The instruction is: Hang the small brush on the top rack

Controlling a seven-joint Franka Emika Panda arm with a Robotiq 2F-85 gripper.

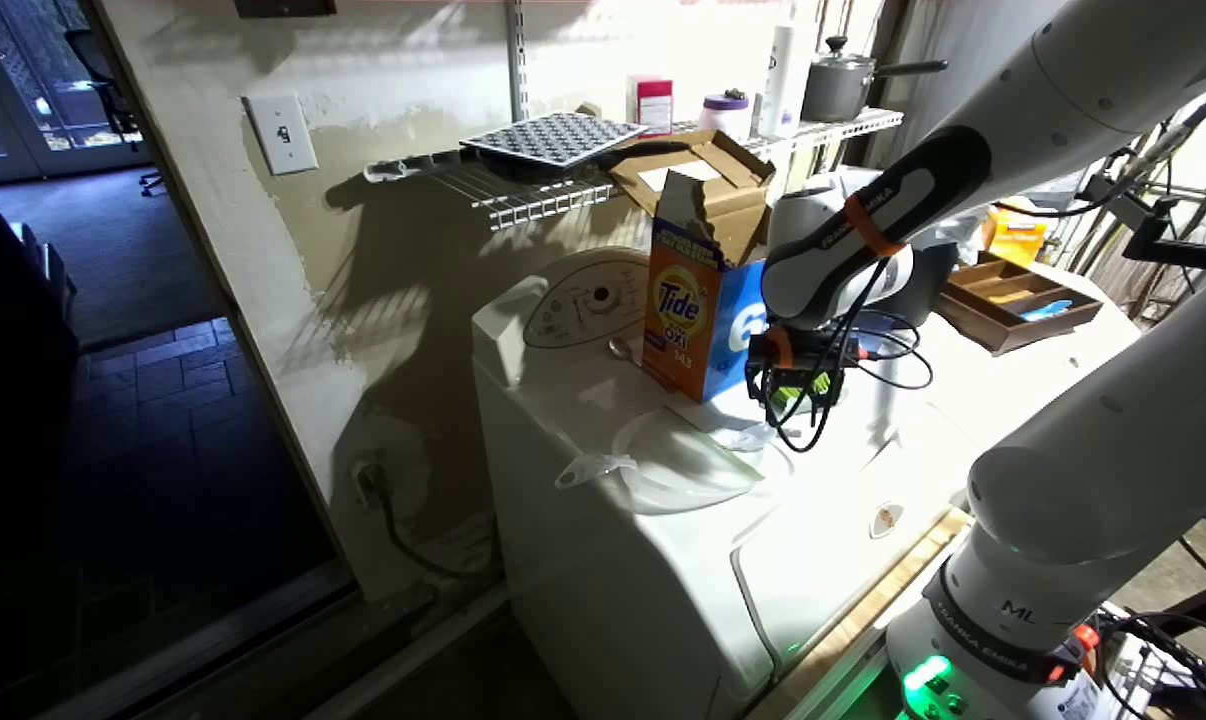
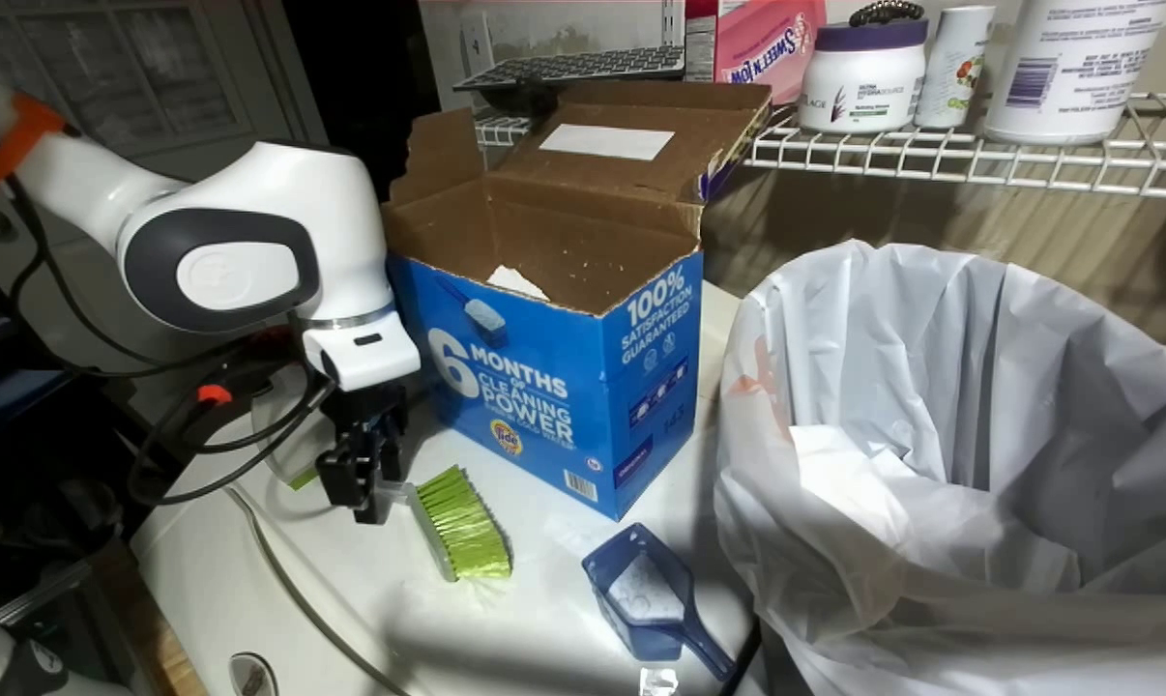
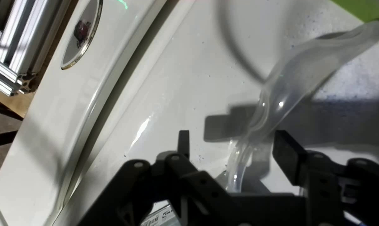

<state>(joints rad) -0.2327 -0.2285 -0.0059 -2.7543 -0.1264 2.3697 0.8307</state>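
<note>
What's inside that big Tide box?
In an exterior view, something white shows just inside the open Tide box. The walls in front hide the rest, so I can't tell what it is or what else is in there.

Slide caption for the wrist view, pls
Gripper, jaws open, the small brush's clear handle showing between them against the white appliance top.

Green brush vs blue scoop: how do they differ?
The brush has green bristles and a clear handle; the scoop is dark blue.
The brush ends in bristles, the scoop in an open cup.
The open hand appears to straddle the brush's handle; the scoop sits clear of the hand.
Both have handles.
</note>
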